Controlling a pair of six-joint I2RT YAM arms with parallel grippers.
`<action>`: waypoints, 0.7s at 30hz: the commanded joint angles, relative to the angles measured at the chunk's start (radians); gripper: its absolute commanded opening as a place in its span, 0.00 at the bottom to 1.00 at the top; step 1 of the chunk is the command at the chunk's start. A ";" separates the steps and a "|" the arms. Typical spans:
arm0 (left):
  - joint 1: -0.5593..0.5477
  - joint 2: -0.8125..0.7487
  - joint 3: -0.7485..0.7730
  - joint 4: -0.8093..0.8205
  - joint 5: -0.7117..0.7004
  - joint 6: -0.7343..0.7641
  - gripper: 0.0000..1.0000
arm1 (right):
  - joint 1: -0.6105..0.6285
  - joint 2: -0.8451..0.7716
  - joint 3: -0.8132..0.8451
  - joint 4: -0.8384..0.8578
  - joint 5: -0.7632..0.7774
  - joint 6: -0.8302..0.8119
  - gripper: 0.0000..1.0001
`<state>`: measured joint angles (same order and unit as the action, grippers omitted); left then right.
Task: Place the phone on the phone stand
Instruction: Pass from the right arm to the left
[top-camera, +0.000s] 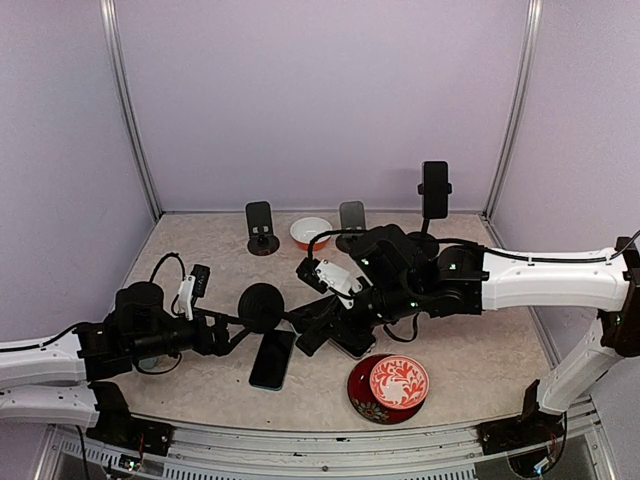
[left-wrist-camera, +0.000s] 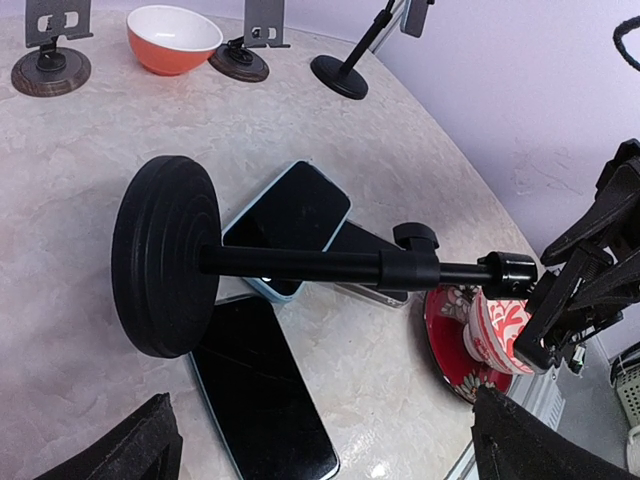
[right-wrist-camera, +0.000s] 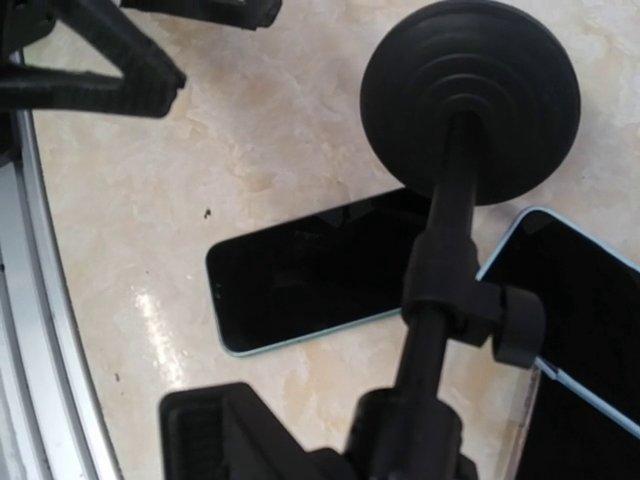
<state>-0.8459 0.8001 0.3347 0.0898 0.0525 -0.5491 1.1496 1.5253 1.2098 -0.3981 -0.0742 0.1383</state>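
A black phone stand (top-camera: 262, 305) with a round base lies tipped on its side above the table; it also shows in the left wrist view (left-wrist-camera: 165, 255) and the right wrist view (right-wrist-camera: 470, 100). My right gripper (top-camera: 312, 335) is shut on the top end of its pole (right-wrist-camera: 390, 445). A black phone with a pale blue rim (top-camera: 272, 358) lies flat under the stand (left-wrist-camera: 260, 390) (right-wrist-camera: 310, 270). My left gripper (top-camera: 215, 335) is open and empty beside the stand's base (left-wrist-camera: 320, 425).
Two more phones (left-wrist-camera: 290, 215) (left-wrist-camera: 365, 250) lie overlapped under the pole. A red plate with a patterned cup (top-camera: 390, 388) sits front right. At the back stand two small stands (top-camera: 260, 228) (top-camera: 352, 215), an orange bowl (top-camera: 310, 232) and a tall stand holding a phone (top-camera: 435, 190).
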 joint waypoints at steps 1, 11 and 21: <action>-0.005 -0.015 -0.015 0.024 0.008 0.004 0.99 | -0.007 -0.046 0.022 0.140 -0.009 0.003 0.05; -0.005 -0.062 -0.043 0.009 0.006 -0.007 0.99 | -0.007 -0.016 0.056 0.153 -0.031 0.015 0.03; -0.004 -0.083 -0.065 0.001 -0.017 0.000 0.99 | -0.009 0.036 0.085 0.160 -0.042 0.004 0.02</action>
<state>-0.8459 0.7277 0.2829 0.0883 0.0513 -0.5552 1.1492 1.5635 1.2354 -0.3668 -0.1162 0.1612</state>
